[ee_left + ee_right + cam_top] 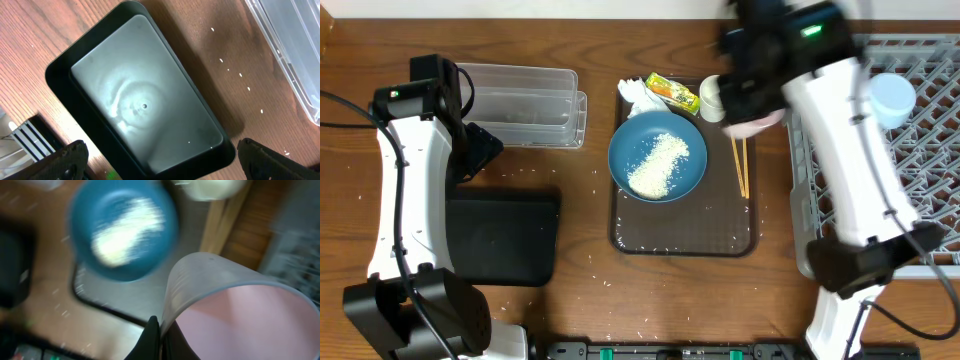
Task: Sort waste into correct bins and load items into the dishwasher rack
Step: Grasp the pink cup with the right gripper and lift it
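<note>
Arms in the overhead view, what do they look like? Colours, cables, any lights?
The left arm and right arm both have white tubular links, black joint housings and black bases. Each carries a small green light on a black joint. Thin black cables run alongside. The left fingers are black.

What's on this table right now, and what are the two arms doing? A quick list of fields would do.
Left gripper: open, over the black tray
Right gripper: shut on the pink cup, pinching its wall
Blue plate: on the brown tray, rice on it
Chopsticks: on the tray, right of the plate
Wrapper and napkin: tray's far edge
Grey rack: holds the light blue bowl
</note>
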